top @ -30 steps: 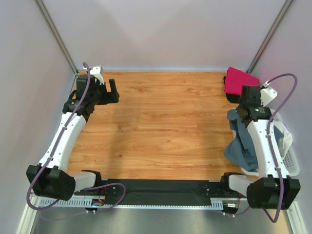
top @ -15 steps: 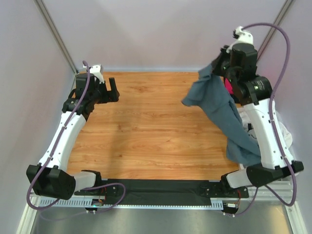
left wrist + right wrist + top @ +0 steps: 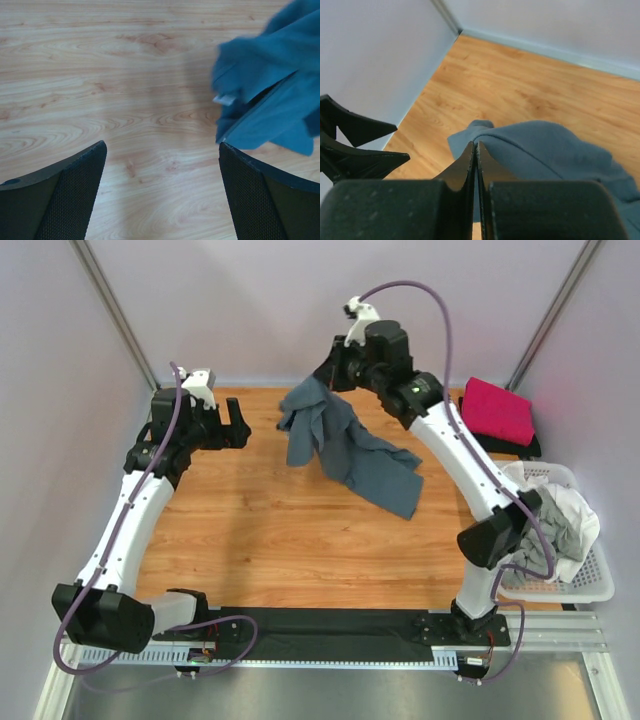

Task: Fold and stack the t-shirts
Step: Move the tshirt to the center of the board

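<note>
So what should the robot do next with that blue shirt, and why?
Probably lower the blue-grey t-shirt onto the bare wooden table to spread it flat. The right end effector is shut on it and it hangs bunched over the wood, while the left end effector is open nearby.

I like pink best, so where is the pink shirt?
In the top view, the pink shirt lies folded at the far right corner of the table, on black cloth, just behind the white basket.
</note>
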You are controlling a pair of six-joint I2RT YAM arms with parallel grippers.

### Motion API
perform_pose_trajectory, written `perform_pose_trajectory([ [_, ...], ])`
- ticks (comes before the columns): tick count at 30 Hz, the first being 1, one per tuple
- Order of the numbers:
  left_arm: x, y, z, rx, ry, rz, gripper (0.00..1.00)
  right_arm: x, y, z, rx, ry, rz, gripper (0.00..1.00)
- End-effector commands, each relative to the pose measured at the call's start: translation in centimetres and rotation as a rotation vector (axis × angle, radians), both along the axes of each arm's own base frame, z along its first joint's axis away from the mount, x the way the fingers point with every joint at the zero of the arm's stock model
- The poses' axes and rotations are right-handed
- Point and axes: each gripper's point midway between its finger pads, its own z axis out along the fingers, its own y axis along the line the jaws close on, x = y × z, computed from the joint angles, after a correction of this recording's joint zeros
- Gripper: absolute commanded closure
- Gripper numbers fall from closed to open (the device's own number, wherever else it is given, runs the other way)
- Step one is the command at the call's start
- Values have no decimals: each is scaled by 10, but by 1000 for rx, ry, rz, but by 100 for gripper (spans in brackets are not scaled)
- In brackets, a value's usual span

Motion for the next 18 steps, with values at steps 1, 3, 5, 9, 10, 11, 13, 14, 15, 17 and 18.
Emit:
perform_pose_trajectory([
  [1, -2, -9, 38, -16, -125, -73, 1, -6, 43, 27, 112, -63, 143, 100],
  [3, -3, -9, 30, -27, -112, -64, 0, 3, 50, 11, 132, -11, 138, 100],
  [5, -4, -9, 19, -39, -88, -51, 1, 12, 52, -6, 140, 44, 124, 100],
  [9, -7, -17, 5, -82, -63, -76, 2, 20, 54, -64, 117, 217, 113, 100],
  [10, -7, -19, 2, -88, -56, -80, 2, 22, 56, -84, 95, 263, 113, 100],
  [11, -6, -19, -1, -96, -49, -77, 2, 16, 59, -107, 71, 323, 134, 100],
  [13, -7, -21, -6, -97, -37, -83, 2, 13, 63, -138, 49, 405, 150, 100],
  [14, -7, -21, -8, -95, -32, -86, 2, 5, 69, -148, 50, 451, 186, 100],
  [15, -7, -20, -10, -87, -30, -86, 2, 2, 73, -153, 49, 470, 208, 100],
  [17, -8, -21, -14, -70, -23, -88, 2, -2, 82, -172, 15, 491, 236, 100],
  [18, -7, -18, -17, -53, -19, -75, 2, -4, 87, -177, -6, 487, 246, 100],
])
